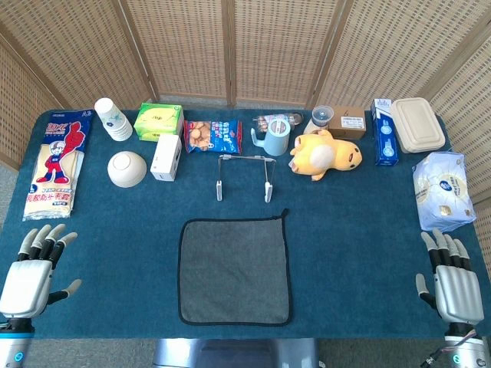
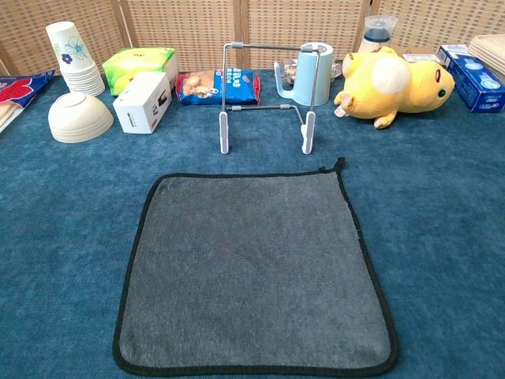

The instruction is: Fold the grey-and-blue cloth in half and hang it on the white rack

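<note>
1. The table (image 1: 360, 230), covered in blue fabric, carries everything.
2. The grey cloth (image 1: 234, 271) lies flat and unfolded at the near centre, its small loop at the far right corner.
3. The white rack (image 2: 267, 106) stands upright just beyond the cloth, apart from it.
4. The yellow plush toy (image 2: 390, 85) lies right of the rack.
5. The left hand (image 1: 34, 272) hovers at the near left edge, fingers apart, holding nothing.
6. The right hand (image 1: 453, 280) hovers at the near right edge, fingers likewise spread and empty.

Bright, even, diffuse daylight in both views, with soft short shadows under things on the worktop (image 1: 353, 230), no glare, sharp focus, slight stretching toward frame edges.
</note>
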Robot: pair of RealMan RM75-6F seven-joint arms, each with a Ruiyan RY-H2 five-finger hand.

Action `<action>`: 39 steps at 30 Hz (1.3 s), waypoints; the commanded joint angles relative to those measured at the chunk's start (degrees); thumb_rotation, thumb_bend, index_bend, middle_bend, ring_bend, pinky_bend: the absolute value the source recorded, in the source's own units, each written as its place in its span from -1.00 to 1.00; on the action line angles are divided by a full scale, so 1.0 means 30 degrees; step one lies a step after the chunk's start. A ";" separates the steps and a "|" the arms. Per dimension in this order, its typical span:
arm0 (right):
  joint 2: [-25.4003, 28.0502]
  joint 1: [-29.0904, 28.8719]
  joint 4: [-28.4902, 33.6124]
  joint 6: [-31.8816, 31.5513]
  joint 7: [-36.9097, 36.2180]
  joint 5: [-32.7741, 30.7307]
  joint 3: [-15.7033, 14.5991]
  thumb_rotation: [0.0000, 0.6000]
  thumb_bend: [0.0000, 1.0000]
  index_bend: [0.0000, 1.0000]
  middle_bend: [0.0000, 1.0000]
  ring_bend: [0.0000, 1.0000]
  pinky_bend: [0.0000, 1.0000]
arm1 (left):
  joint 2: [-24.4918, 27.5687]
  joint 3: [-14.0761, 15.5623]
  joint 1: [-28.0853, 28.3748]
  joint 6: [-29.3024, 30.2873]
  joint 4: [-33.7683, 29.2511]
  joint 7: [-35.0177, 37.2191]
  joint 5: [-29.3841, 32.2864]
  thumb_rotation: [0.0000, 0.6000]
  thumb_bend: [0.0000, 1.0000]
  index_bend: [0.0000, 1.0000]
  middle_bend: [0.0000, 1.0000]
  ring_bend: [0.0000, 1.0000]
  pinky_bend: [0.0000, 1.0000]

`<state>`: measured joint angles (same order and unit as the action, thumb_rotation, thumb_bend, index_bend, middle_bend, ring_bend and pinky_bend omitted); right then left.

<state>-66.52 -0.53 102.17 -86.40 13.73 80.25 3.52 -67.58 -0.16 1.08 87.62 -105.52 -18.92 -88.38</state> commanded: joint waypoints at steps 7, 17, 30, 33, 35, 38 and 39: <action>-0.0056 0.0072 -0.0095 -0.0089 -0.0087 0.0043 -0.0024 1.00 -0.16 -1.00 -1.00 -1.00 -1.00 | 0.0003 0.0095 -0.0007 -0.0107 0.0097 0.0199 0.0070 1.00 -0.59 -0.60 -0.76 -0.96 -1.00; 0.0131 0.0480 0.0068 -0.0716 -0.0301 0.0468 -0.0214 1.00 -0.16 -1.00 -1.00 -1.00 -1.00 | 0.0224 0.0299 -0.0011 -0.0136 0.0209 0.0911 -0.0257 1.00 -0.59 -0.60 -0.76 -0.93 -1.00; 0.0026 0.0460 0.0259 -0.0649 0.0155 0.0358 -0.0134 1.00 -0.16 -1.00 -1.00 -1.00 -1.00 | 0.0520 0.0413 0.0700 -0.1269 -0.0002 0.1757 -0.0575 1.00 -0.72 -0.57 -0.77 -0.93 -0.99; -0.0004 0.0403 0.0316 -0.0522 0.0290 0.0253 -0.0105 1.00 -0.16 -1.00 -1.00 -1.00 -1.00 | 0.0405 0.0513 0.1065 -0.1858 0.0079 0.2118 -0.0811 1.00 -0.74 -0.55 -0.77 -0.93 -0.99; -0.0025 0.0383 0.0348 -0.0489 0.0368 0.0222 -0.0089 1.00 -0.16 -1.00 -1.00 -1.00 -1.00 | 0.0234 0.0539 0.1368 -0.2355 0.0099 0.2081 -0.0881 1.00 -0.74 -0.55 -0.77 -0.93 -0.99; -0.0018 0.0419 0.0380 -0.0545 0.0440 0.0148 -0.0057 1.00 -0.16 -1.00 -1.00 -1.00 -1.00 | -0.0106 0.0596 0.1976 -0.3384 -0.0089 0.1904 -0.0964 1.00 -0.74 -0.53 -0.77 -0.93 -0.99; -0.0002 0.0442 0.0383 -0.0562 0.0447 0.0124 -0.0060 1.00 -0.16 -1.00 -1.00 -1.00 -1.00 | -0.0266 0.0642 0.2244 -0.3847 -0.0204 0.1816 -0.1024 1.00 -0.74 -0.53 -0.77 -0.93 -0.99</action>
<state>-66.53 0.79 103.32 -88.07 15.06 80.63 3.34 -67.49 1.53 6.42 78.06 -105.62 -13.07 -91.11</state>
